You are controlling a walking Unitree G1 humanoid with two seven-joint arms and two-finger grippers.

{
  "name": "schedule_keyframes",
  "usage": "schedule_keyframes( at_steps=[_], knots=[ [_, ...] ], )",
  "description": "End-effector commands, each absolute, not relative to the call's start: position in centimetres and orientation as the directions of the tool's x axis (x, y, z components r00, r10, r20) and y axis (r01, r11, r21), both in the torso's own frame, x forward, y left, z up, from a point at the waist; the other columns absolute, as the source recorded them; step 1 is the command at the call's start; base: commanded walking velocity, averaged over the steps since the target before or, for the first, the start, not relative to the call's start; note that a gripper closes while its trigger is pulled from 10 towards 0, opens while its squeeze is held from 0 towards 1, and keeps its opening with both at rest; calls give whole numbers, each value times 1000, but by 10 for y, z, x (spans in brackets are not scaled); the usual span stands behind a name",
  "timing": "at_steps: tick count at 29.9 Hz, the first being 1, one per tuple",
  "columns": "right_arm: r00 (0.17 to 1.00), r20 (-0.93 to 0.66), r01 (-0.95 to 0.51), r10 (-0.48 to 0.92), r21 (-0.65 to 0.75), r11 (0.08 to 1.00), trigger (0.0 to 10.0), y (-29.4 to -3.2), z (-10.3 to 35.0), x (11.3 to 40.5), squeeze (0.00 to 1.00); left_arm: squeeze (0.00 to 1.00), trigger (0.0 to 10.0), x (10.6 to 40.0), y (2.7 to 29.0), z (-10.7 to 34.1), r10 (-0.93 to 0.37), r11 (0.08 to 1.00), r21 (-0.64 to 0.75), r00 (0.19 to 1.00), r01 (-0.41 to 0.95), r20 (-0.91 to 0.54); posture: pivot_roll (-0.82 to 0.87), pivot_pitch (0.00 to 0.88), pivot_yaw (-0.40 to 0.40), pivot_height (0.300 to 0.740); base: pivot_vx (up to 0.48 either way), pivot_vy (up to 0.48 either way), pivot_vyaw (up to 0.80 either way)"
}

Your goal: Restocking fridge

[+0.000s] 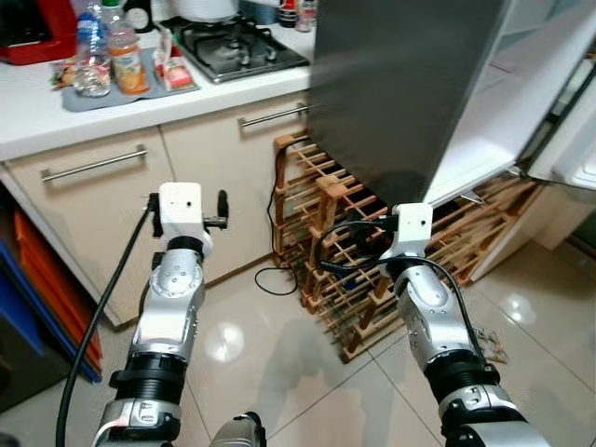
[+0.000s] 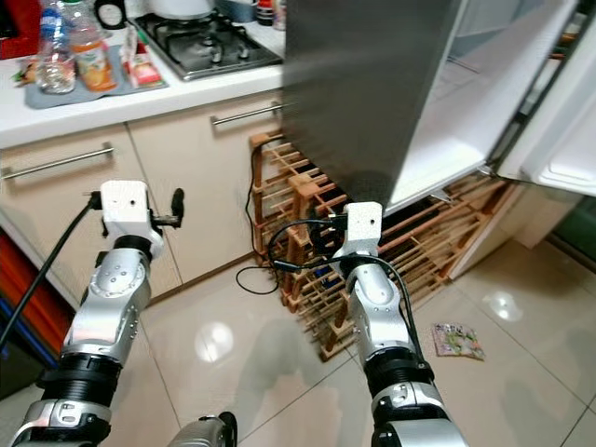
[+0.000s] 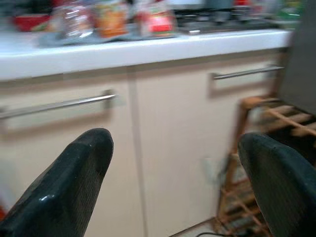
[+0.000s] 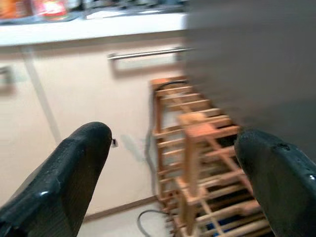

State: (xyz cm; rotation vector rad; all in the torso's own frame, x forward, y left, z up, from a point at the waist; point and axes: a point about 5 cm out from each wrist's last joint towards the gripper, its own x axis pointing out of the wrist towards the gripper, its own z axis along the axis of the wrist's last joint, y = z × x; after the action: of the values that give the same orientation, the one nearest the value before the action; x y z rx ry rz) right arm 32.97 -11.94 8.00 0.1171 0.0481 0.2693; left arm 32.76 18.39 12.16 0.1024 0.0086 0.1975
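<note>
Start at your far left: a grey tray [image 1: 79, 97] sits on the white counter [image 1: 37, 116], left of the hob [image 1: 237, 47]. On it stand a clear water bottle [image 1: 91, 56], an orange juice bottle [image 1: 128, 58] and a small red-and-white carton [image 1: 172, 67]. These look like the stock to move.

Handling estimate: both bottles appear full, so moderately heavy; thin plastic, smooth, likely to dent or slip under a hard pinch. Take them around the mid-body or just under the shoulder. The carton should be light and soft-walled; grip its flat sides gently.

Writing: the labels are too small and blurred to read; no brand can be made out.

Left gripper [image 3: 173, 173]: raised in front of the cabinet doors [image 1: 102, 196], below counter height, fingers spread wide, holding nothing.

Centre: a wooden wine rack [image 1: 345, 251] stands on the tiled floor [image 1: 242, 345] between cabinet and fridge, with a black cable beside it.

Right gripper [image 4: 173, 173]: raised facing the rack, fingers wide apart, empty.

Right: the fridge [image 1: 400, 84] stands with its door [image 1: 577, 130] swung open, white shelves showing. A small printed packet [image 2: 456, 340] lies on the floor near your right arm.

Stock is well apart from both grippers.
</note>
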Motion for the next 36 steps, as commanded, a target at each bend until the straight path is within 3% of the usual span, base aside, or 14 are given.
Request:
schedule_keyframes(
  at_steps=[1, 9, 22, 36],
  knots=[
    [952, -41, -298, 305, 115, 948, 10000, -118, 79, 329, 573, 0, 10000, 327, 183, 122, 221, 972, 84, 975, -220, -8, 10, 0, -91, 740, 0, 0, 506],
    [958, -21, -281, 285, 120, 952, 10000, -124, 86, 336, 580, 0, 10000, 326, 167, 128, 112, 976, 181, 993, -119, 44, -9, 0, -71, 740, 0, 0, 507],
    [957, -2, -291, 292, 82, 953, 10000, -121, 87, 336, 580, 0, 10000, 341, 145, 139, 16, 992, 125, 997, -25, 75, -37, 0, -60, 740, 0, 0, 506],
    [946, 19, -323, 323, 48, 945, 10000, -106, 95, 342, 584, 0, 10000, 348, 147, 151, -17, 995, 104, 992, 4, 126, -26, 0, -56, 740, 34, 0, 500]
  ],
)
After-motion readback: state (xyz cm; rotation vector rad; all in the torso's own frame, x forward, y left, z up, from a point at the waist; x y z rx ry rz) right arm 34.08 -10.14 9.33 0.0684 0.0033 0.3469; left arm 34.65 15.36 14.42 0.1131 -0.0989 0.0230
